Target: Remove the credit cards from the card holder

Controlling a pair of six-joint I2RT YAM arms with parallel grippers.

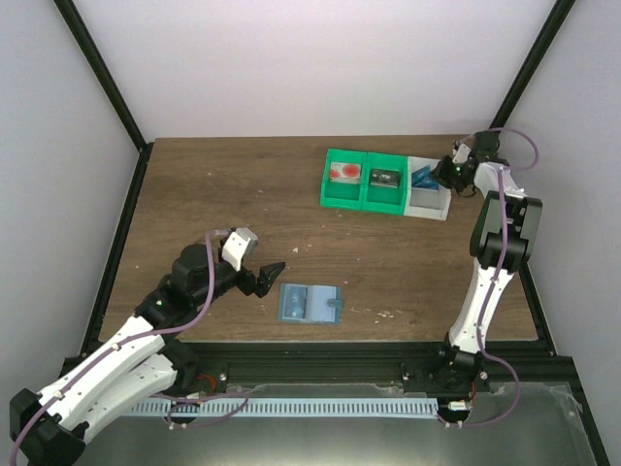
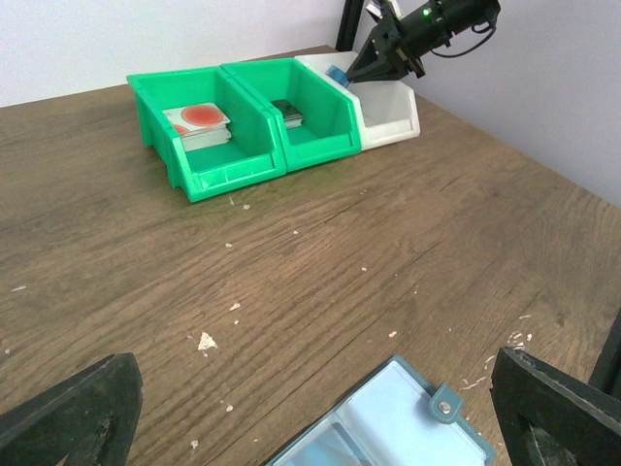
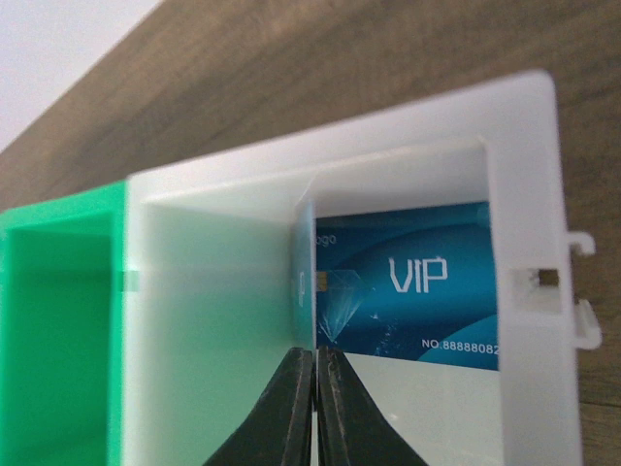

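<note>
Presently listed, by position from the white plastic bin (image 3: 529,194).

- Inside it: a blue glossy credit card marked VIP (image 3: 417,282), resting at the bin's far end.
- Over its opening: the right gripper (image 3: 312,357), fingers pressed together on a thin blue card (image 3: 303,262) held edge-on, apparently to drop it in beside the first.
- Adjoining the bin: two green plastic bins (image 1: 361,184), each with cards sorted into it.
- Well apart from the bin, toward the near table edge: the flat light-blue bifold card holder (image 1: 309,303), lying open with its pockets facing up.
- Just beyond that, farther from the bin: the left gripper (image 1: 266,279), jaws spread wide, probably placed to steady the holder.
</note>
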